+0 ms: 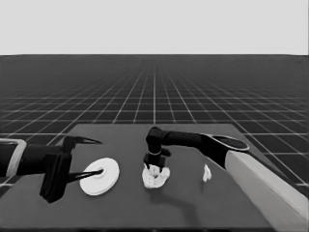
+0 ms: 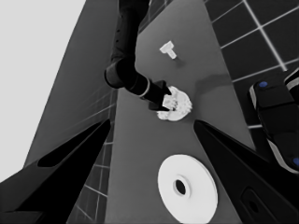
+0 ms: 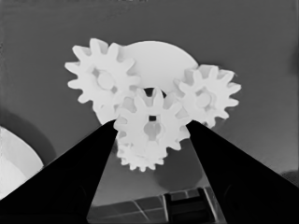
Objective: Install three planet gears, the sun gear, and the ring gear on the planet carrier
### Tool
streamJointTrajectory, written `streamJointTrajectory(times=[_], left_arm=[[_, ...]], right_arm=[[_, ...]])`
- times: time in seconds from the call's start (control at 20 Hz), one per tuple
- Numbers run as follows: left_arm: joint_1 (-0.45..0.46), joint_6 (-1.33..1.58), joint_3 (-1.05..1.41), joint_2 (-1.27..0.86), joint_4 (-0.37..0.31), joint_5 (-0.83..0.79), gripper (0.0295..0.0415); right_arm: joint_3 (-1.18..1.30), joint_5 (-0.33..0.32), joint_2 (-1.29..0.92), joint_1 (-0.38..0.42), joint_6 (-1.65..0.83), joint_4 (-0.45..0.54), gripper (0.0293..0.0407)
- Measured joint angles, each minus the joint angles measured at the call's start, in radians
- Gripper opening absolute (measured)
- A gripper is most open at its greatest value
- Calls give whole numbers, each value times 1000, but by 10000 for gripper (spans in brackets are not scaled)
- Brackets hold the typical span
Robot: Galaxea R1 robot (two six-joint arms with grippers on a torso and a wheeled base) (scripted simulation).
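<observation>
Standing over mid-table, the right gripper (image 1: 155, 164) clasps a gear (image 3: 152, 127) above the smaller round part (image 3: 161, 63), two gears (image 3: 103, 79) seated there. Left gripper (image 1: 91, 157) waits spread over the larger round part (image 1: 100, 176). Farther right lies a thin white piece (image 1: 207, 173).

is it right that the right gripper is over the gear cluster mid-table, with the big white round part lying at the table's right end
Not quite. The right gripper is over the small white toothed gears, but the larger round part lies toward the table's left end, under the waiting left gripper, as the head view shows.
</observation>
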Motion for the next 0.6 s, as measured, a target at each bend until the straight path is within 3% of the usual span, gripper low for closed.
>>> streamJointTrajectory(times=[0.6], left_arm=[[0, 0, 0, 0, 0, 0, 385]], right_arm=[[0, 0, 0, 0, 126, 0, 311]])
